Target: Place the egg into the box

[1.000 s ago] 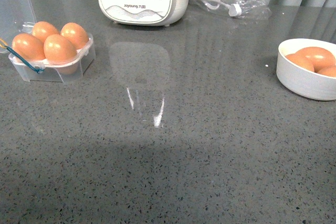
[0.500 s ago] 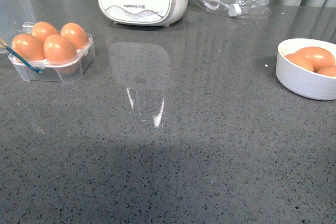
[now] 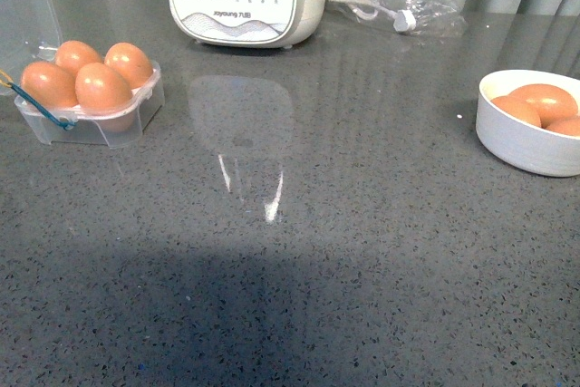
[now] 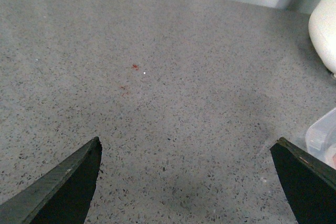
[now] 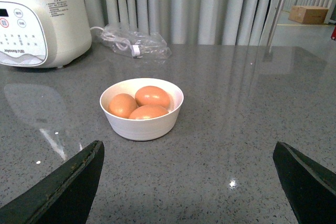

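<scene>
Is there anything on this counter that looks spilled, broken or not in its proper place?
Nothing is broken or tipped. Two small things: reddish specks stain the counter in the left wrist view, and the box already holds four eggs, so no cup looks free for another from the bowl.

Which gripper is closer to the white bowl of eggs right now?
Right. The right gripper points straight at the bowl, a short way off. The left gripper is over by the box, across the counter.
</scene>
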Robot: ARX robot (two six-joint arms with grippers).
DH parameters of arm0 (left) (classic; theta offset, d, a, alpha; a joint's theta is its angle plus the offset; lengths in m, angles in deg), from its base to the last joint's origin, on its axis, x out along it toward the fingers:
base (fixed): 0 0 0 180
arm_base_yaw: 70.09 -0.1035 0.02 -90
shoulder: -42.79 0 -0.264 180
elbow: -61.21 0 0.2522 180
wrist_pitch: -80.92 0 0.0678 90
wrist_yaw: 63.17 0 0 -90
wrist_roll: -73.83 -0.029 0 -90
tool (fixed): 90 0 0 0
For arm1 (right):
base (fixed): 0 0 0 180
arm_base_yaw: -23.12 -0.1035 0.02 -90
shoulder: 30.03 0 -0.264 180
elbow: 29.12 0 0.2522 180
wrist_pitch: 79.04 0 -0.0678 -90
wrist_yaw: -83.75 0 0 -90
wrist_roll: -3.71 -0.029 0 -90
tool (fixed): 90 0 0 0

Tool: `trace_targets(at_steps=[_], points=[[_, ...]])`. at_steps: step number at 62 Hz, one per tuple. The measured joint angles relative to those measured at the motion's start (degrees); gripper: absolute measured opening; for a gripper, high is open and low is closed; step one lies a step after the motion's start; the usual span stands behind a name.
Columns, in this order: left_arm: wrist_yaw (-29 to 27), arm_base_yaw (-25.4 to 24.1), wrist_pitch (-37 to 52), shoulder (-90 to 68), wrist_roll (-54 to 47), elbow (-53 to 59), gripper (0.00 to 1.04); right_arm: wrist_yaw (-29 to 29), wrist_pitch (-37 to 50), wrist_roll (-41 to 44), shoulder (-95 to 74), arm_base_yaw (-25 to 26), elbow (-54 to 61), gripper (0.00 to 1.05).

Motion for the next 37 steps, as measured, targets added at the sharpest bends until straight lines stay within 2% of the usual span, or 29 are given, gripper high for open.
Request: trace_targets(at_steps=[37], points=[[-1.57,6.05,-1.05,-4.26,-1.25,-5.44,0.98,0.0,0.0,0.0,0.0,0.0,0.0,0.97]])
